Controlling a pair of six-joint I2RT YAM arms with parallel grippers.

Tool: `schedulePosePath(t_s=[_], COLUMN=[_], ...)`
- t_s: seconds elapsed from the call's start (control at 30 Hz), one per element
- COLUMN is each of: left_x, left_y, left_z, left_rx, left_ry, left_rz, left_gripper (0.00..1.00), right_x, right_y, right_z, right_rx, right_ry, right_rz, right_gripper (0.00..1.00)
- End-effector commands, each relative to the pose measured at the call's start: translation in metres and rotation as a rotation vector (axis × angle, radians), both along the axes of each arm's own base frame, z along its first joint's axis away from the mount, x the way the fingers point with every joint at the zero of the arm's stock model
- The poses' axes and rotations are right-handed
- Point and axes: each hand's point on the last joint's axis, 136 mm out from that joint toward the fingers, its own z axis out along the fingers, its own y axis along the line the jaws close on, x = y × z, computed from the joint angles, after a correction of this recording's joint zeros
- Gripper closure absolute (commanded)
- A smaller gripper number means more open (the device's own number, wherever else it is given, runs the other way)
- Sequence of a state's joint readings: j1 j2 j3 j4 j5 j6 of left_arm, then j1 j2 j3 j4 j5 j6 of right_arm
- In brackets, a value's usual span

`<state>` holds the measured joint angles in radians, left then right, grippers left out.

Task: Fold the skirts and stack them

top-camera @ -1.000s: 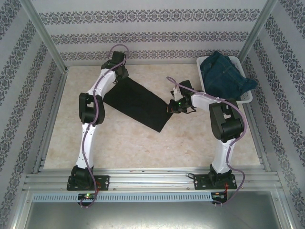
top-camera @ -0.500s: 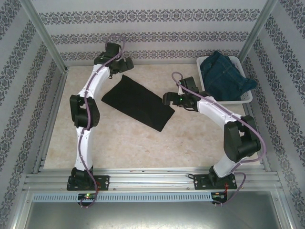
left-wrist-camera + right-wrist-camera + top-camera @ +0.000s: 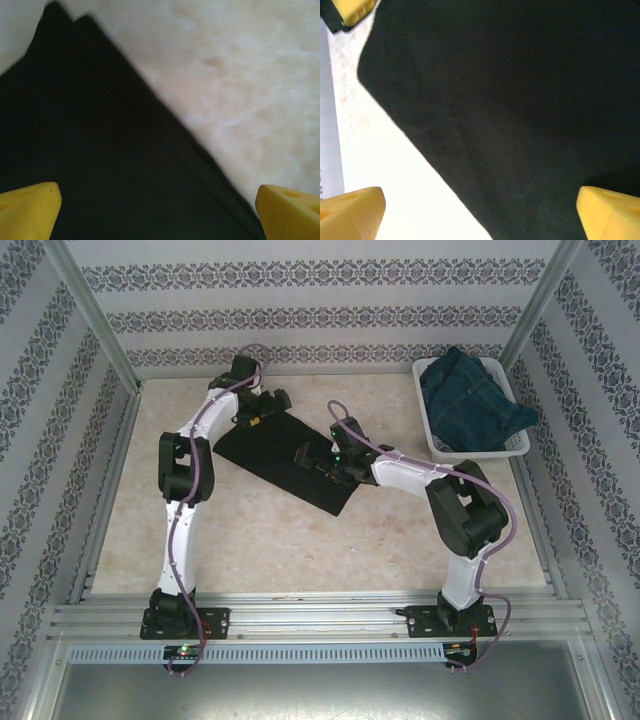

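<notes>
Left gripper (image 3: 159, 214) and right gripper (image 3: 480, 215) hang jaws wide over the black skirt (image 3: 280, 455), flat mid-table, apparently placed to take its edges for a fold. Denim skirts (image 3: 470, 400) wait in the basket (image 3: 518, 446).

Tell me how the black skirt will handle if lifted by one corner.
The black skirt lies flat in thin layers, so it is probably floppy and would droop from a corner. Its two stacked corner tips suggest the fold may fall open.
</notes>
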<state>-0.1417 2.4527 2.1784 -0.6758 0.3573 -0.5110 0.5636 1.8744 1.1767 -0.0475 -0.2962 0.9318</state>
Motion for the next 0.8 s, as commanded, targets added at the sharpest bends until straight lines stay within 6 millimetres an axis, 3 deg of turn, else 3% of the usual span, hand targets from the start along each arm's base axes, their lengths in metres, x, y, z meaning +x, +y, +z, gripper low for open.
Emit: schedulePosePath(t_s=[0.0, 0.1, 0.2, 0.27, 0.37, 0.43, 0.5, 0.63, 0.77], left_x=[-0.016, -0.031, -0.037, -0.036, -0.035, -0.041, -0.052, -0.081, -0.103], left_y=[0.02, 0.04, 0.05, 0.043, 0.023, 0.023, 0.026, 0.036, 0.038], left_z=[-0.026, -0.046, -0.049, -0.035, 0.011, 0.033, 0.042, 0.032, 0.002], left_rx=[0.038, 0.112, 0.116, 0.069, -0.016, -0.007, -0.02, -0.02, -0.017], left_ry=[0.115, 0.184, 0.198, 0.168, 0.069, 0.029, 0.015, 0.018, 0.073], left_rz=[0.054, 0.097, 0.113, 0.083, 0.016, 0.033, 0.073, 0.136, 0.123], left_gripper=[0.0, 0.0, 0.0, 0.0, 0.0, 0.0, 0.0, 0.0, 0.0], right_x=[-0.008, -0.016, -0.022, -0.023, -0.022, -0.022, -0.02, -0.016, -0.014], right_y=[-0.021, -0.045, -0.058, -0.054, -0.048, -0.051, -0.05, -0.042, -0.034], right_z=[-0.037, -0.056, -0.055, -0.041, -0.01, -0.001, 0.004, 0.009, -0.001], right_rx=[-0.058, -0.131, -0.151, -0.124, -0.12, -0.118, -0.072, -0.01, 0.011], right_ry=[0.088, 0.116, 0.115, 0.075, -0.018, -0.031, -0.035, -0.019, 0.028], right_rz=[-0.109, -0.152, -0.159, -0.127, -0.046, -0.038, -0.04, -0.029, -0.015], right_gripper=[0.02, 0.02, 0.02, 0.02, 0.02, 0.02, 0.02, 0.02, 0.02])
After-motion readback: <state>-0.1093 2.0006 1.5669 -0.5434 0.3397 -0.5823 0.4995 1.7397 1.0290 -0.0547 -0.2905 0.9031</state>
